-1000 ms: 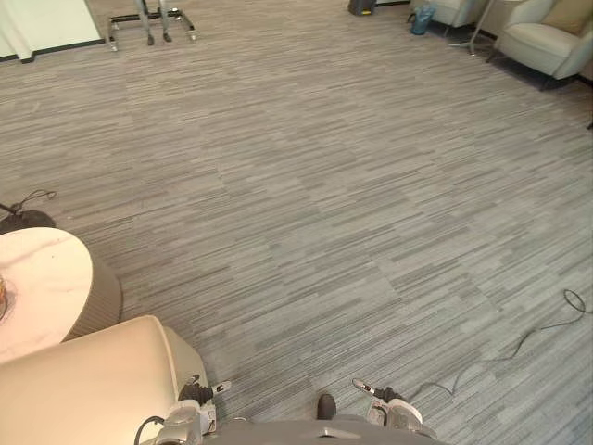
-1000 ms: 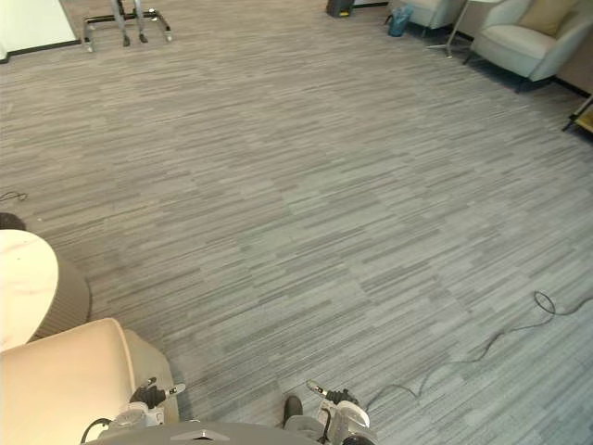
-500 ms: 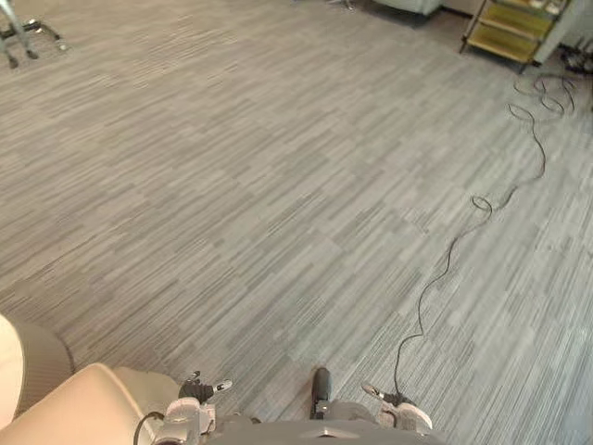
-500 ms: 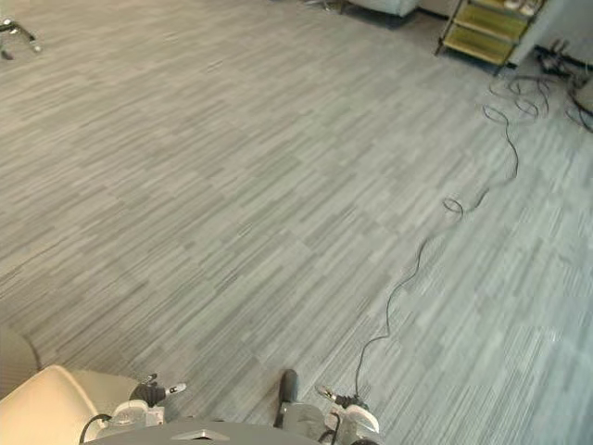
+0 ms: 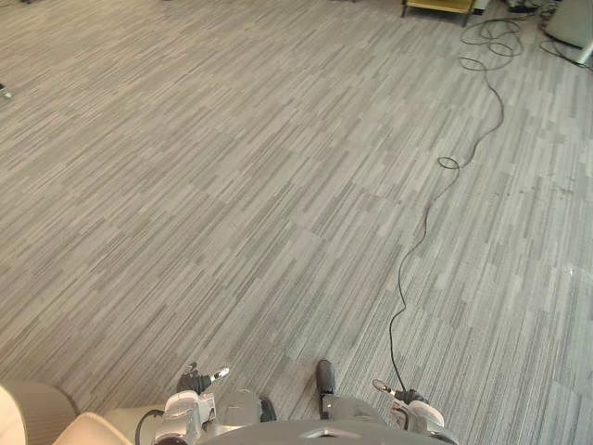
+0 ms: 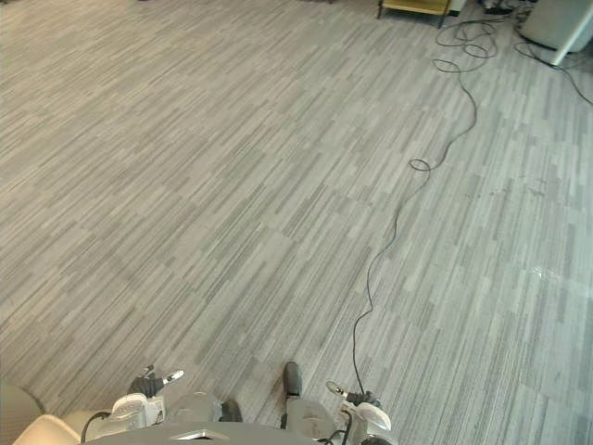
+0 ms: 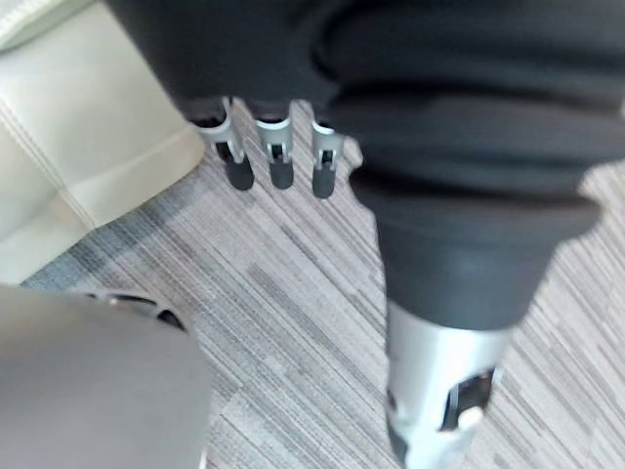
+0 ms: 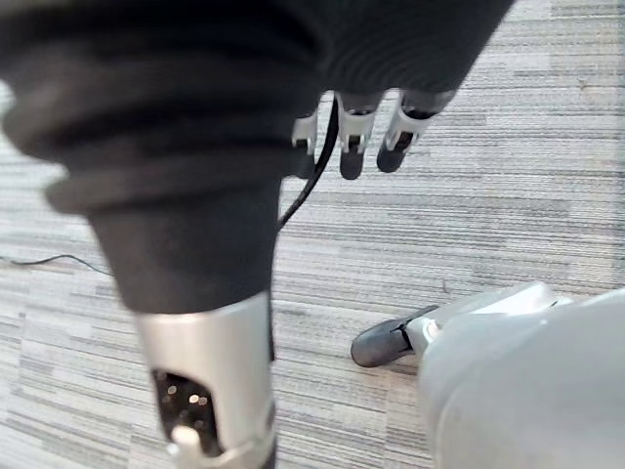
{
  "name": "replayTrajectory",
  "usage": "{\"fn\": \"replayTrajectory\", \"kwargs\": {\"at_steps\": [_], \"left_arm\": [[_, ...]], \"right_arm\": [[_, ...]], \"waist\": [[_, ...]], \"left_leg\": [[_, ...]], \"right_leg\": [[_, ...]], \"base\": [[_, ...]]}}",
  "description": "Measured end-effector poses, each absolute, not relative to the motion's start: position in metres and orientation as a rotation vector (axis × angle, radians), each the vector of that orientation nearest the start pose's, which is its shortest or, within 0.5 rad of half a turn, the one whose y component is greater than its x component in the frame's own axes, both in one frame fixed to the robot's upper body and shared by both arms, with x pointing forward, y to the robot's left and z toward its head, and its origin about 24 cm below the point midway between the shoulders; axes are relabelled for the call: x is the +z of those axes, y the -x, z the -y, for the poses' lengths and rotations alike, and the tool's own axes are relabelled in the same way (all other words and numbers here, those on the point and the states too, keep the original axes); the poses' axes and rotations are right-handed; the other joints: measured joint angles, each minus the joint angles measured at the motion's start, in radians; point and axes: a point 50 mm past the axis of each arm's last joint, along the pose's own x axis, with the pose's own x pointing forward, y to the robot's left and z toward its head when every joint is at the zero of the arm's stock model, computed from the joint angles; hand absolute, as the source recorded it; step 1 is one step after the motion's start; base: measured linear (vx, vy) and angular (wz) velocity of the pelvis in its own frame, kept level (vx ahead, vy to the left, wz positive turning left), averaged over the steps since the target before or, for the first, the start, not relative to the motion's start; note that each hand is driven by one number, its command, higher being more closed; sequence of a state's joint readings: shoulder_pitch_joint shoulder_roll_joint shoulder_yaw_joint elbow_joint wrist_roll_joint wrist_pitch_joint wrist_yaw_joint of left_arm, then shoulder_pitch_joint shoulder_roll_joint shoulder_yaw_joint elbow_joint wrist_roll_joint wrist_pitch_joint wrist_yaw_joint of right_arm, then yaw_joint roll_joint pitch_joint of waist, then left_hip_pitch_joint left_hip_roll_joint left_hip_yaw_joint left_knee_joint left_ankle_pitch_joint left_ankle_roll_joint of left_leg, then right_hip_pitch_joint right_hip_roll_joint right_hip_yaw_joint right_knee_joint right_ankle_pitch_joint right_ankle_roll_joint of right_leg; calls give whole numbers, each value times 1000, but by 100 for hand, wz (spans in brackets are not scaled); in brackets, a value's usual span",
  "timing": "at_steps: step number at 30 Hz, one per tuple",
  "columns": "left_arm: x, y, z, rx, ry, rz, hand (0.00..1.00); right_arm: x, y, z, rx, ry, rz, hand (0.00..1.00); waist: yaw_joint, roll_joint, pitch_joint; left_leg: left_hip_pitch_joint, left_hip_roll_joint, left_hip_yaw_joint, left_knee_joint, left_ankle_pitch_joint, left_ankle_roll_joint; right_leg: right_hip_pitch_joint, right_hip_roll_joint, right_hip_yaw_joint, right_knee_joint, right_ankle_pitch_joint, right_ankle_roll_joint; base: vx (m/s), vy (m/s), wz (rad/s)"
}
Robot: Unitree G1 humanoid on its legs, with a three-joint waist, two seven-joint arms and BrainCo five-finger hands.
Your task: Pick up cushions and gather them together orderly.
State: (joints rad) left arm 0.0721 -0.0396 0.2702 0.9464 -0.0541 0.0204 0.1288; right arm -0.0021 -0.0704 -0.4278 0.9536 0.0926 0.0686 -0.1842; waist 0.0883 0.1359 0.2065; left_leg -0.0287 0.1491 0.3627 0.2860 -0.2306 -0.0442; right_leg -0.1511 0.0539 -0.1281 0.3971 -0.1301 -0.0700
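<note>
Now your view swings right from the armchair (image 5: 89,432) to carpet (image 5: 278,185); left hand (image 7: 281,158) and right hand (image 8: 355,137) hang empty, fingers apart, so keep searching.

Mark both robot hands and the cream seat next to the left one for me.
Left robot hand (image 7: 280,171): left wrist view, on a dark fingertip.
Right robot hand (image 8: 353,156): right wrist view, on a dark fingertip.
Cream seat (image 7: 88,166): left wrist view, on its stitched upholstery.
</note>
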Motion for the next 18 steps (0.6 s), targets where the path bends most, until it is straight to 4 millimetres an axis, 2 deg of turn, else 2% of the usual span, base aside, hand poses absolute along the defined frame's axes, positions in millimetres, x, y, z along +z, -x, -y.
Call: {"fn": "replayTrajectory", "kwargs": {"at_steps": [1, 2, 3, 4, 5, 6, 7, 8, 9, 10, 11, 12, 13, 14, 15, 16, 17, 18], "left_arm": [[-155, -109, -185, 420, 157, -1042, 0], [-155, -102, -194, 447, 140, -1047, 0], [-155, -100, -197, 460, 133, -1057, 0], [-158, -94, -196, 487, 158, -1079, 0], [-159, -87, -196, 510, 169, -1098, 0], [-162, -76, -194, 515, 169, -1128, 0], [-164, -67, -192, 519, 170, -1155, 0], [-165, -63, -192, 523, 171, -1167, 0], [-166, -51, -197, 547, 167, -1191, 0], [-166, -40, -206, 562, 139, -1215, 0], [-166, -42, -208, 559, 127, -1215, 0], [-165, -48, -212, 536, 92, -1205, 0], [-164, -53, -214, 514, 61, -1198, 0], [-164, -55, -216, 492, 27, -1201, 0], [-164, -62, -212, 455, 3, -1200, 0], [-163, -73, -208, 415, -14, -1183, 0], [-162, -78, -206, 403, -16, -1171, 0], [-161, -86, -204, 386, -20, -1156, 0]], "right_arm": [[-144, -120, 237, -633, -156, -1001, 0], [-146, -117, 231, -627, -167, -1013, 0], [-145, -122, 227, -600, -155, -1000, 0], [-143, -125, 228, -600, -155, -985, 0], [-142, -128, 228, -600, -158, -978, 0], [-142, -129, 229, -606, -164, -977, 0], [-143, -127, 228, -604, -164, -982, 0], [-144, -125, 227, -605, -166, -989, 0], [-147, -117, 222, -604, -176, -1011, 0], [-152, -104, 214, -607, -195, -1048, 0], [-154, -100, 213, -613, -202, -1057, 0], [-155, -96, 213, -622, -211, -1072, 0], [-156, -96, 210, -632, -234, -1069, 0], [-155, -96, 214, -647, -234, -1063, 0], [-153, -95, 221, -678, -246, -1032, 0], [-151, -103, 221, -671, -250, -1016, 0], [-150, -107, 223, -673, -252, -1004, 0], [-148, -112, 227, -679, -250, -1000, 0]], "waist": [[-2, -18, -2], [1, -67, -14], [-6, -57, -11], [-4, -57, -13], [-2, -59, -18], [4, -50, -24], [15, -41, -31], [19, -45, -34], [28, -73, -66], [19, -100, -114], [12, -124, -135], [9, -145, -135], [7, -154, -116], [-16, -147, -88], [-51, -130, -85], [-58, -122, -84], [-66, -120, -80], [-82, -112, -54]], "left_leg": [[6, -5, 28, 25, -7, -18], [5, -8, 42, 106, -32, -27], [-100, 20, 2, 276, -94, -17], [-140, 2, -27, 288, -118, -16], [-188, -25, -54, 275, -123, -14], [-222, -45, -73, 211, -85, -2], [-233, -45, -89, 147, -30, 22], [-234, -45, -93, 138, 5, 45], [-225, -63, -84, 137, 35, 65], [-211, -99, -54, 102, 22, 68], [-198, -109, -47, 95, 16, 79], [-156, -131, -43, 85, -1, 94], [-78, -156, -57, 52, -30, 93], [22, -177, -77, 8, -47, 101], [179, -181, -119, -72, -61, 110], [278, -154, -148, -149, -61, 109], [305, -141, -165, -163, -61, 109], [375, -99, -226, -172, -61, 109]], "right_leg": [[14, -27, -4, 84, -86, 4], [62, -56, 16, 57, -169, 16], [108, -20, 67, -31, -191, 28], [121, -23, 90, -68, -173, 22], [137, -31, 115, -118, -153, 37], [168, -34, 146, -174, -136, 62], [185, -32, 174, -185, -149, 78], [188, -36, 186, -175, -164, 85], [182, -55, 211, -146, -199, 109], [165, -96, 229, -88, -224, 153], [140, -103, 232, -22, -227, 175], [88, -118, 229, 128, -201, 219], [40, -123, 212, 327, -151, 270], [-15, -163, 148, 553, -71, 255], [-75, -222, -11, 664, -136, 148], [-168, -219, -131, 449, -176, 107], [-199, -204, -139, 341, -156, 92], [-221, -129, -94, -58, 54, 86]], "base": [[161, 21, -41], [202, -50, -20], [123, -53, -38], [112, -19, -48], [110, 48, -70], [283, 164, -90], [249, 148, -90], [448, 259, -93], [527, 187, -60], [527, 187, -40], [590, 136, -12], [515, 149, -15], [673, 186, 6], [712, 133, 63], [1014, 46, 106], [1065, -39, 107], [1267, -289, 118], [917, -314, 89]]}}
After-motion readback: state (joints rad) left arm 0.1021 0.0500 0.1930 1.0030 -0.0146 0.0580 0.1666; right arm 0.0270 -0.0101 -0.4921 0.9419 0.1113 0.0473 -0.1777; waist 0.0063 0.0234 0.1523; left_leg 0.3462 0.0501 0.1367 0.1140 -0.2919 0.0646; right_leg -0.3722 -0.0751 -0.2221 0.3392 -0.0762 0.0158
